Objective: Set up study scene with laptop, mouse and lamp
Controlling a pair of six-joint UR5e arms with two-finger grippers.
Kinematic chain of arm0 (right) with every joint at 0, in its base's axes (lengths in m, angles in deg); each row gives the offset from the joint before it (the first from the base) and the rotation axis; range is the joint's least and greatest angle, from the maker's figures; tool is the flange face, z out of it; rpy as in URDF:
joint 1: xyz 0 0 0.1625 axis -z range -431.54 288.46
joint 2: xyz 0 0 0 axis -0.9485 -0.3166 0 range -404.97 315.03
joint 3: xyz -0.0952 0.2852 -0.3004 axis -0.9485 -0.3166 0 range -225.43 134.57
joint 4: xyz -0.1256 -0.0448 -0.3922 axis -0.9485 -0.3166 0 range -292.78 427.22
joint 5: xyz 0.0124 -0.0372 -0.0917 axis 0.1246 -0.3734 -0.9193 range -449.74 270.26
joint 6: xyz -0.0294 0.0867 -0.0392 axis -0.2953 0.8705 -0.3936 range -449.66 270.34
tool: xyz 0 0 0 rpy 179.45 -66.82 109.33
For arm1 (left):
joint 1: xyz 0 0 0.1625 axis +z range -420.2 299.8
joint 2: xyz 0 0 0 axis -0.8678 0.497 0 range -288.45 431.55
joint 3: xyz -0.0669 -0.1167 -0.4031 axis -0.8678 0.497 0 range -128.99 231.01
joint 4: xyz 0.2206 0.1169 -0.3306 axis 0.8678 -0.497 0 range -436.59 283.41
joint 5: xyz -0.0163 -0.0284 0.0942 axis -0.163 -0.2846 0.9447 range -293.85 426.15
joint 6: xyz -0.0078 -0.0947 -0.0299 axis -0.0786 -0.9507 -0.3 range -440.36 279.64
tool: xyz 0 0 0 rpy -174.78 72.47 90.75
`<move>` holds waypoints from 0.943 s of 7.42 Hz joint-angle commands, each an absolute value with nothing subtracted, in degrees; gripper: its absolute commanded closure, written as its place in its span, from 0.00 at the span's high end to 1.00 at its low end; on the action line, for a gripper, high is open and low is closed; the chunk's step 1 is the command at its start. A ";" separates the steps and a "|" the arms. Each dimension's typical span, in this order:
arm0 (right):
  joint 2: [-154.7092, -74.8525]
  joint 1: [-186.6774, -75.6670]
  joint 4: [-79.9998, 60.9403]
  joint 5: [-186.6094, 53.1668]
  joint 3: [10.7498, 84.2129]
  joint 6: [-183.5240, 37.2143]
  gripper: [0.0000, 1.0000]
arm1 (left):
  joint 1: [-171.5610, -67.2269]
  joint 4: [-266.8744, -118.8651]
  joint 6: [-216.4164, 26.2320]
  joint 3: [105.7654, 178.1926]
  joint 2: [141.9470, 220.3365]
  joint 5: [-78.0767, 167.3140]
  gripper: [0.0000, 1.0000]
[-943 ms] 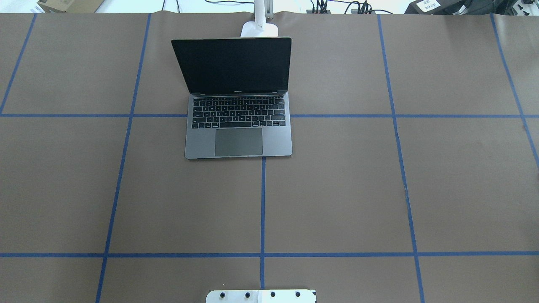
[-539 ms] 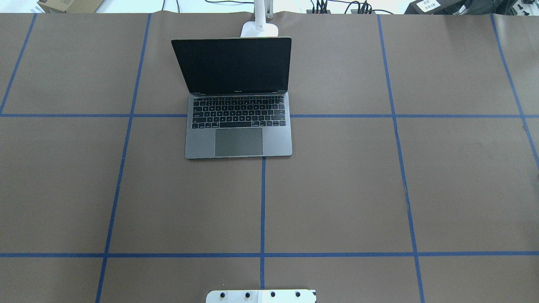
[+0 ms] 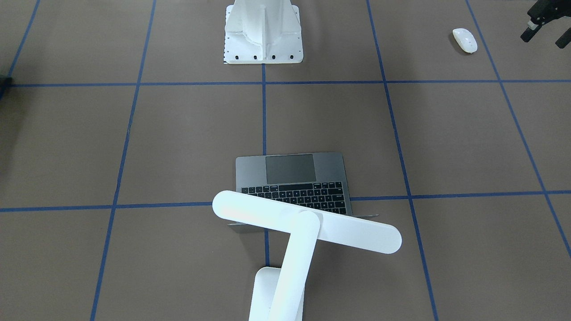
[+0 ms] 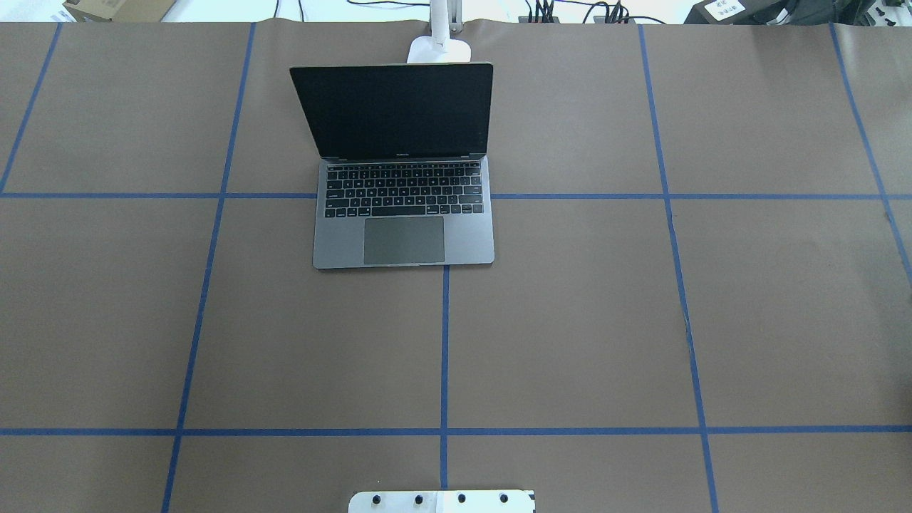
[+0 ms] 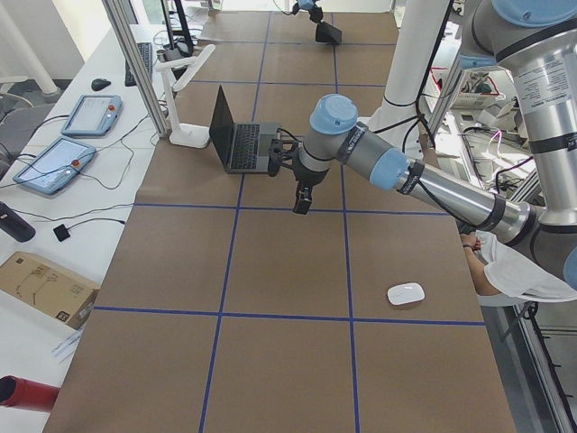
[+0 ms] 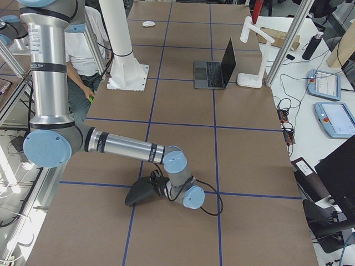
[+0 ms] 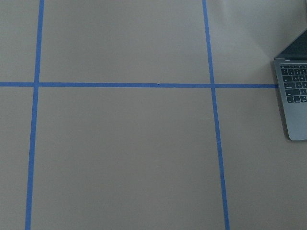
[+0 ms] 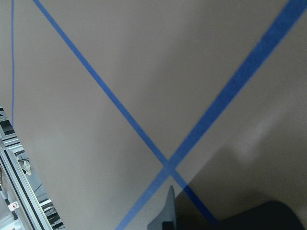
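The laptop (image 4: 404, 214) stands open at the table's far centre, screen dark; its corner shows in the left wrist view (image 7: 293, 96). The lamp (image 3: 308, 220) stands behind it with its bar head over the screen, its base (image 4: 438, 50) at the far edge. The mouse (image 3: 465, 40) lies alone on the robot's left side, near its front edge, and also shows in the exterior left view (image 5: 406, 293). My left gripper (image 3: 545, 39) hangs above the table beside the mouse, fingers apart and empty. My right gripper (image 6: 141, 194) sits low over the table at the right end; I cannot tell its state.
The white bolted pedestal (image 3: 263, 31) stands at the robot's edge, centre. Blue tape lines (image 4: 444, 342) grid the brown table cover. Tablets (image 5: 54, 162), cables and a box lie on a side bench beyond the far edge.
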State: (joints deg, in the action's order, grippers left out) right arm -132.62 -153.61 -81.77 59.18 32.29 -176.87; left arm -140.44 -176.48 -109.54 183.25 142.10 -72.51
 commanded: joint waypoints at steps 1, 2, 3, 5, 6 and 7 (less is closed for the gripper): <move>-124.11 -154.95 -94.36 61.06 32.09 -176.49 0.00 | -140.44 -176.43 -109.54 182.85 142.04 -72.54 1.00; -122.86 -154.86 -95.98 64.30 31.92 -174.93 0.00 | -140.44 -176.35 -109.54 182.41 142.04 -72.54 1.00; -120.84 -154.69 -95.82 66.85 32.01 -170.56 0.00 | -140.44 -176.43 -109.54 182.06 142.04 -72.63 1.00; -114.96 -151.02 -95.65 72.21 32.44 -163.78 0.00 | -140.53 -176.43 -109.54 181.97 140.46 -72.63 1.00; -114.41 -146.56 -95.56 77.37 32.71 -162.44 0.00 | -140.53 -176.52 -109.54 181.53 140.45 -72.63 1.00; -111.88 -142.51 -95.56 81.69 32.27 -160.60 0.00 | -140.53 -176.52 -109.54 180.74 140.54 -72.63 1.00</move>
